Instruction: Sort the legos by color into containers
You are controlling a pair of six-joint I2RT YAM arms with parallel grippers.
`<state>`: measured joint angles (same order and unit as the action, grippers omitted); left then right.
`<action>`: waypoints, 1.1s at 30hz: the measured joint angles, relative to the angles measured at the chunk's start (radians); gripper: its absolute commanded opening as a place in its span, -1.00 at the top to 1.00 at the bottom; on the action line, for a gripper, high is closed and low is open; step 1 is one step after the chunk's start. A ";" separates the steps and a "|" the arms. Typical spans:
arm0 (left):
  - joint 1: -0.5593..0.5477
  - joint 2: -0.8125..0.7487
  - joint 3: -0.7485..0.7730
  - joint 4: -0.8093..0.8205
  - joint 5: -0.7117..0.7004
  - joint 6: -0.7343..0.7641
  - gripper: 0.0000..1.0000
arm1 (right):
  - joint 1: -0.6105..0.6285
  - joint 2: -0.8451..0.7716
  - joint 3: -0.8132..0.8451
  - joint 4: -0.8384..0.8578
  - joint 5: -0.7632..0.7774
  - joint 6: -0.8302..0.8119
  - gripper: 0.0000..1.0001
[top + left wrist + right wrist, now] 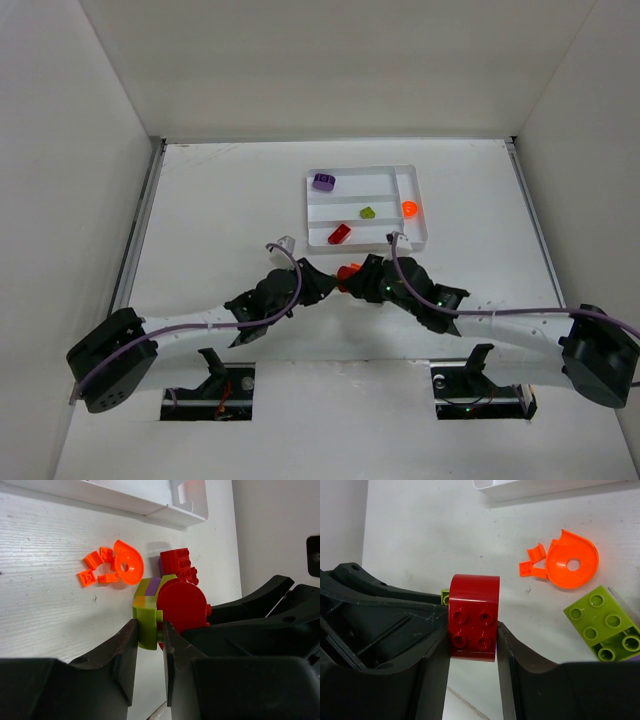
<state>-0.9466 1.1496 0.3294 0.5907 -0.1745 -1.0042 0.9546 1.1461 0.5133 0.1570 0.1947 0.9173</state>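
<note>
Risk: both pincers are nose to nose over the bench [45, 605], just short of the tray [372, 181]. My left pincer [150, 627] is clamped shut on a green brick [146, 617]. My right pincer [472, 630] is gripping a red rounded brick [474, 605]. The two bricks sit touching. I can't tell if they're snapped together.

If they are, pulling apart could make one slip out of a pincer or pop loose and fly off. The grip on the green brick is only at its near end, so it could twist. The pincer housings are close enough to bump on any sideways move.

The loose orange bits [112, 567] are near, and a second green brick [602, 627] lies just beside them. A low sweep would scatter them. A small red brick [177, 562] sits just past the held pair, so it could get knocked too.

Position: the green brick is between my left jaws and sticks out forward. The red one is between my right jaws, studs facing the camera. The tray is beyond both and already has one piece per slot.
</note>
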 measured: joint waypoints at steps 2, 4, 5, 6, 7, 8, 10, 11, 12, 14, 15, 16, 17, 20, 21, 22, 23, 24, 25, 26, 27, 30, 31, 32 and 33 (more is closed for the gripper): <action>0.003 0.000 0.000 0.001 -0.004 0.000 0.75 | -0.005 0.006 0.000 0.009 -0.002 0.003 0.47; 0.006 -0.003 0.000 0.004 -0.008 -0.001 0.78 | -0.013 0.008 0.000 0.019 -0.011 0.007 0.47; 0.006 -0.008 -0.001 0.006 -0.013 0.000 0.79 | -0.019 0.008 0.000 0.025 -0.019 0.007 0.47; 0.006 -0.014 -0.003 0.008 -0.018 0.000 0.81 | -0.026 0.008 0.000 0.032 -0.029 0.009 0.47; 0.007 -0.023 -0.006 0.011 -0.022 0.000 0.82 | -0.034 0.007 0.000 0.040 -0.040 0.013 0.47; 0.008 -0.033 -0.010 0.012 -0.026 0.001 0.83 | -0.040 0.006 0.000 0.046 -0.050 0.016 0.47; 0.012 -0.055 -0.019 0.013 -0.032 0.001 0.83 | -0.055 0.002 -0.001 0.057 -0.074 0.022 0.47; 0.013 -0.066 -0.024 0.015 -0.034 0.000 0.84 | -0.064 -0.004 -0.003 0.063 -0.087 0.024 0.47; 0.016 -0.075 -0.028 0.016 -0.037 0.002 0.84 | -0.074 -0.013 -0.005 0.068 -0.101 0.027 0.47; 0.028 -0.091 -0.041 0.016 -0.038 0.007 0.84 | -0.104 -0.035 -0.006 0.077 -0.117 0.032 0.47; 0.034 -0.097 -0.047 0.013 -0.040 0.008 0.84 | -0.119 -0.047 -0.006 0.084 -0.124 0.033 0.47; 0.041 -0.102 -0.055 0.013 -0.040 0.010 0.84 | -0.133 -0.060 -0.006 0.088 -0.130 0.034 0.47; 0.048 -0.106 -0.061 0.010 -0.040 0.011 0.84 | -0.148 -0.074 -0.006 0.092 -0.139 0.035 0.47; 0.070 -0.122 -0.075 -0.003 -0.040 0.015 0.84 | -0.190 -0.100 -0.006 0.099 -0.163 0.035 0.47; 0.077 -0.129 -0.076 -0.012 -0.040 0.017 0.84 | -0.206 -0.101 -0.005 0.098 -0.170 0.031 0.47; 0.083 -0.138 -0.076 -0.018 -0.040 0.020 0.83 | -0.223 -0.098 -0.002 0.096 -0.175 0.026 0.47; 0.088 -0.147 -0.076 -0.022 -0.040 0.024 0.83 | -0.243 -0.088 0.006 0.089 -0.177 0.019 0.47; 0.092 -0.159 -0.076 -0.028 -0.040 0.028 0.82 | -0.264 -0.071 0.020 0.080 -0.178 0.012 0.47; 0.095 -0.172 -0.076 -0.032 -0.039 0.032 0.82 | -0.289 -0.045 0.041 0.068 -0.177 0.002 0.47; 0.098 -0.184 -0.076 -0.037 -0.039 0.036 0.81 | -0.311 -0.015 0.066 0.056 -0.172 -0.007 0.47; 0.098 -0.198 -0.076 -0.043 -0.040 0.042 0.81 | -0.330 0.019 0.093 0.043 -0.163 -0.021 0.47; 0.104 -0.235 -0.076 -0.066 -0.041 0.061 0.80 | -0.371 0.121 0.182 0.000 -0.118 -0.058 0.47; 0.105 -0.243 -0.076 -0.072 -0.041 0.064 0.80 | -0.379 0.156 0.208 -0.010 -0.103 -0.070 0.46; 0.109 -0.250 -0.076 -0.077 -0.040 0.068 0.80 | -0.386 0.188 0.233 -0.023 -0.089 -0.082 0.46; 0.113 -0.255 -0.076 -0.082 -0.040 0.071 0.79 | -0.389 0.220 0.256 -0.032 -0.077 -0.092 0.45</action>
<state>-0.8341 0.8944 0.2535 0.5083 -0.2150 -0.9333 0.5652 1.3666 0.7689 0.1246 0.1177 0.8257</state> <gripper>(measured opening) 0.203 0.436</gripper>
